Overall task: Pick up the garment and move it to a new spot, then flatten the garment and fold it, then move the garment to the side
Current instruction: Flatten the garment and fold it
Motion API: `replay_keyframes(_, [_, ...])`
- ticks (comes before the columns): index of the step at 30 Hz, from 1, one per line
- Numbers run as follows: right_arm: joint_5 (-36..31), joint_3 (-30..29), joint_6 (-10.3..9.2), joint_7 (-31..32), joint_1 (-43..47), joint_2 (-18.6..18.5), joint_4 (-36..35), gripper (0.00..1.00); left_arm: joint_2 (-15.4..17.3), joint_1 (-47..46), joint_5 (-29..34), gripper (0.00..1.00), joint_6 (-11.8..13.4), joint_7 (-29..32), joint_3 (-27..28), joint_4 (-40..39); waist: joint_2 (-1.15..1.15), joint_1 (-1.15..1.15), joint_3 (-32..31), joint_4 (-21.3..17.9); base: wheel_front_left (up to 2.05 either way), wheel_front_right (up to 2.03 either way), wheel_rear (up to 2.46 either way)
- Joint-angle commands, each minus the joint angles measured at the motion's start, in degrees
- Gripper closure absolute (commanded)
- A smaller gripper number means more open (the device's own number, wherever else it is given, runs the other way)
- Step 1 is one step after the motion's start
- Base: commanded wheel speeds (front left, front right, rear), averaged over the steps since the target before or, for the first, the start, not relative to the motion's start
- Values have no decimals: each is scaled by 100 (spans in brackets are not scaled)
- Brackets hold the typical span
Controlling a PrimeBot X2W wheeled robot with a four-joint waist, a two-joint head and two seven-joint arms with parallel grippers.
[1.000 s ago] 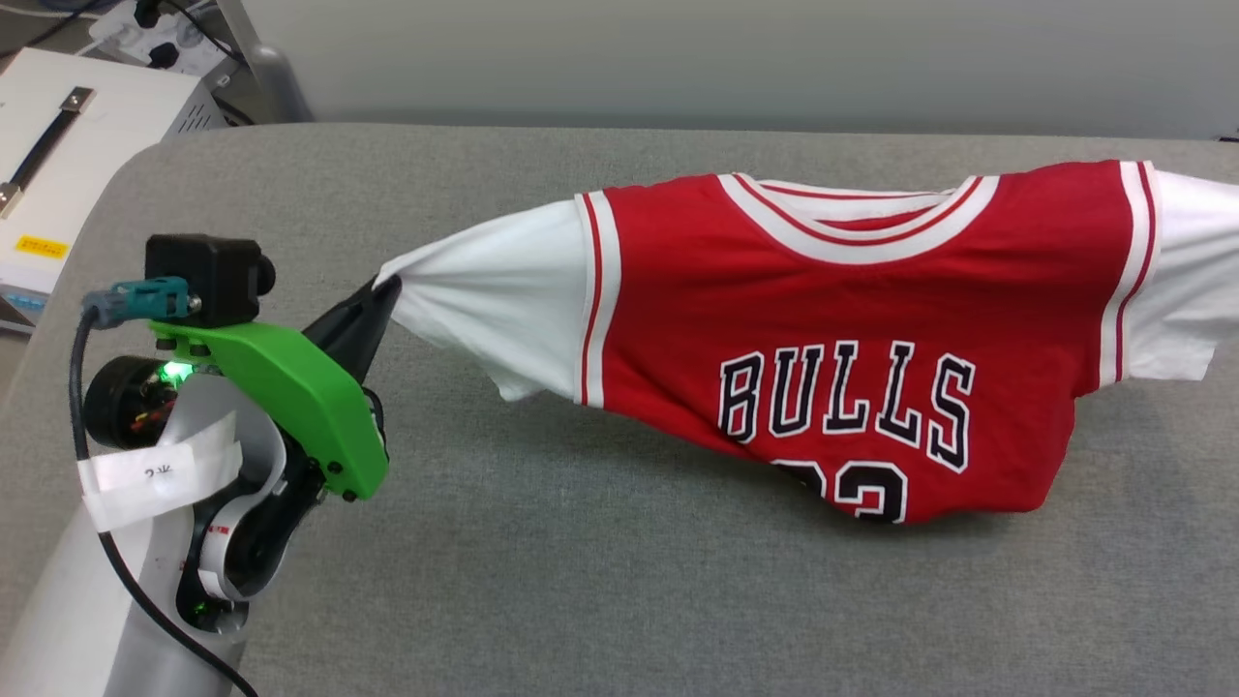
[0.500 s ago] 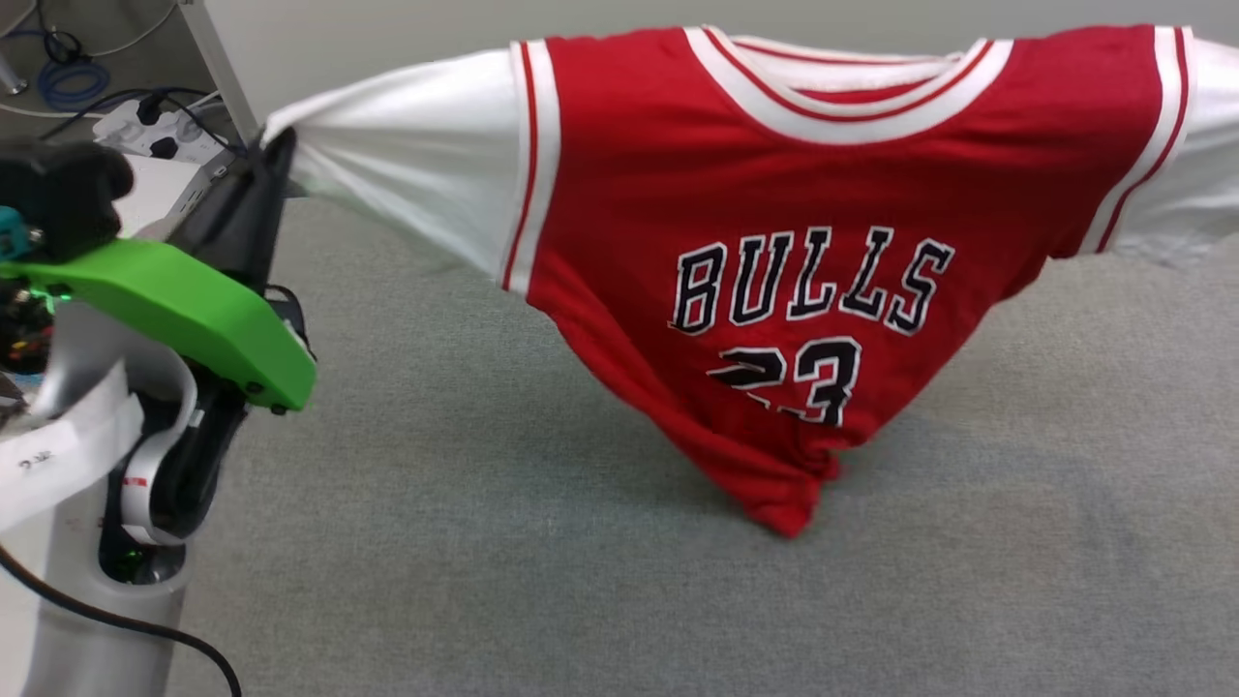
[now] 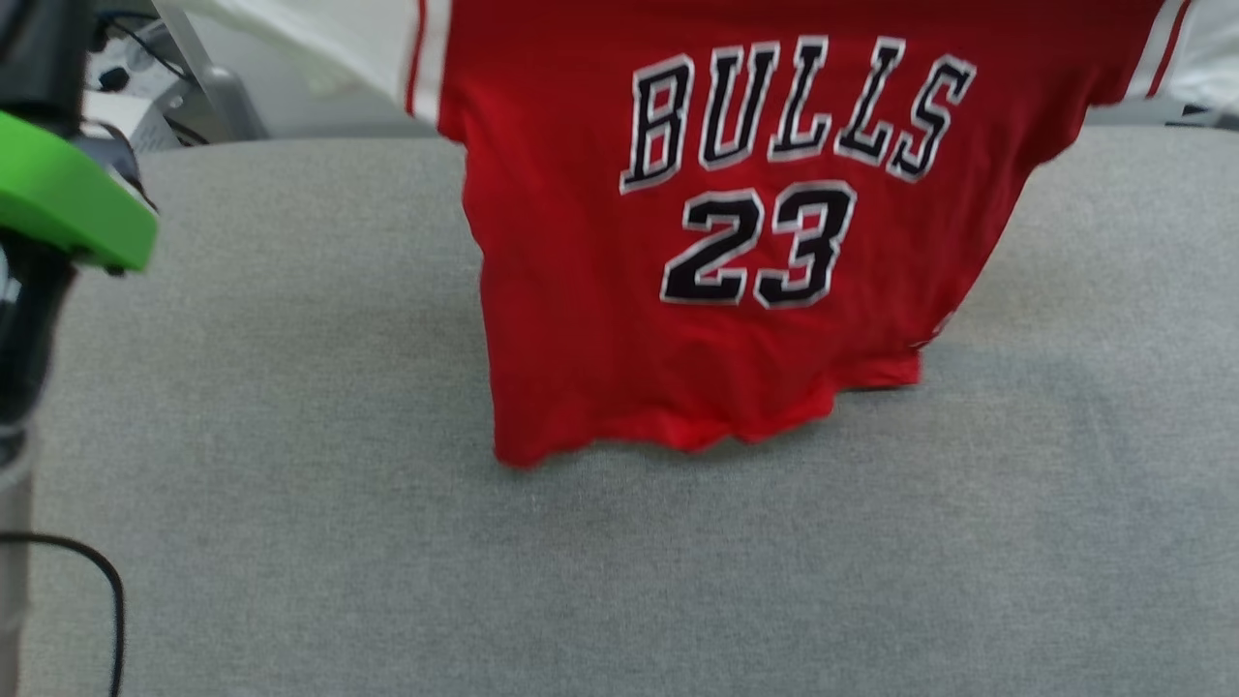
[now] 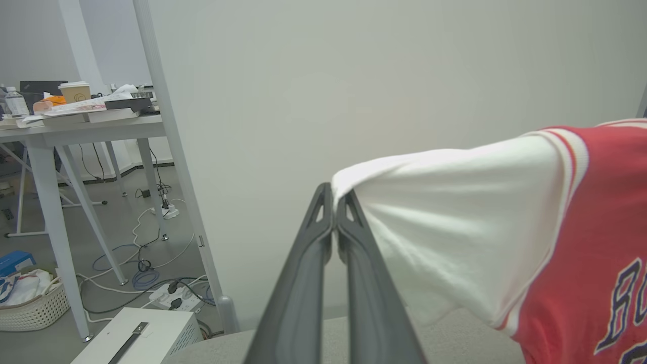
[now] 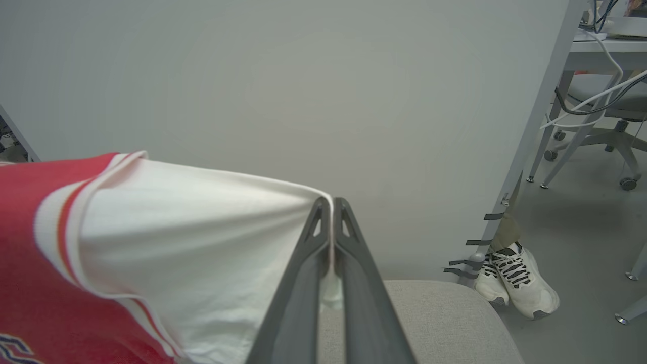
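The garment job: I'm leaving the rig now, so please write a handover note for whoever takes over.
Left gripper: shut on the edge of one white sleeve of the garment.
Right gripper: shut on the other white sleeve.
Garment: held up and spread between both grippers, lettered side toward the head camera, hem hanging low over the grey surface.
Done: pickup.
Left: lay it at the new spot, flatten, fold, move it aside.

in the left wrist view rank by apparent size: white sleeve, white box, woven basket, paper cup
1. garment's white sleeve, largest, though nearest the camera
2. white box and woven basket, about alike, both cropped by the edge
3. paper cup, smallest
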Motion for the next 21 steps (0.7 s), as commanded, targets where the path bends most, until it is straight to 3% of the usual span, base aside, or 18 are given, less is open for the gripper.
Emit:
replay_keyframes(1, [-71, -18, -6, -74, -234, -39, 97, 100, 139, -270, 36, 100, -49, -7, 92, 117, 0, 0, 425, -39, 0, 0, 0])
replay_keyframes(13, [-709, 45, -6, -1037, -2918, 235, 1501, 100, 608, -2923, 366, 100, -764, -299, -194, 1594, 0, 0, 2099, -118, 0, 0, 0])
replay_keyframes(21, [-1396, 6, -6, -2204, -4564, 509, 2851, 100, 412, -4776, 792, 100, -1009, -1177, -538, 3165, 0, 0, 2862, -100, 0, 0, 0])
